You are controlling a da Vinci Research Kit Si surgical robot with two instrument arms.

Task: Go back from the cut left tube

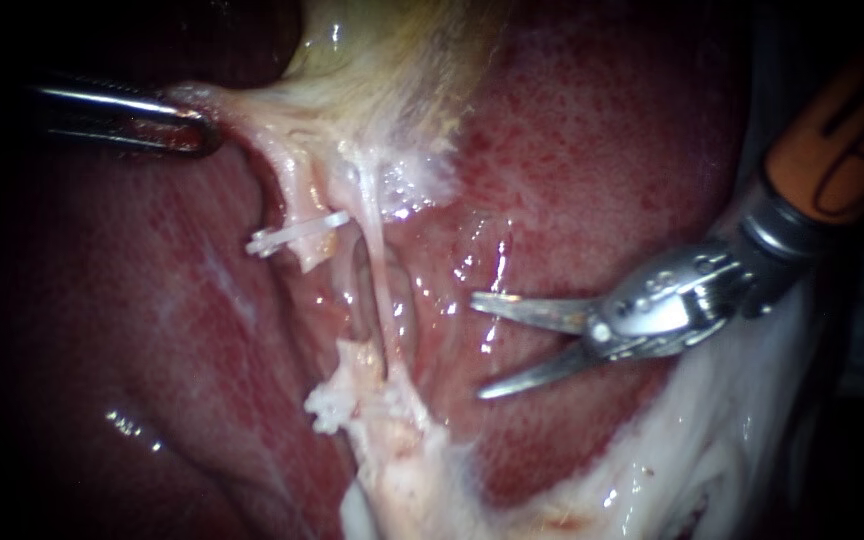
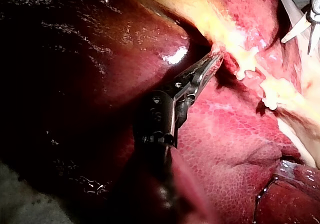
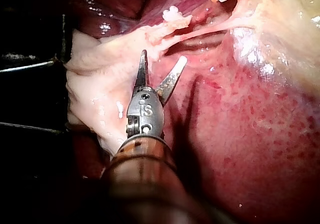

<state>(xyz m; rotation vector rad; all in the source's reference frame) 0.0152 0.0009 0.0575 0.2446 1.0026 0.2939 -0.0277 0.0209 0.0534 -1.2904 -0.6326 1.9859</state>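
Endoscope view: right instrument [image 1: 477, 345] clear of the cut left tube [image 1: 300, 210].
Its blades stand apart over the liver [image 1: 572, 150], gripping nothing, to the right of the tube's separated stumps. A white clip [image 1: 292, 236] sits on the upper stump. The left instrument [image 1: 202, 130] is clamped on the gallbladder [image 1: 382, 60] edge.

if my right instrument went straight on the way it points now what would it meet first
Probably the thin stretched tube, just ahead of the right instrument; depth is unclear, so it might pass above it.
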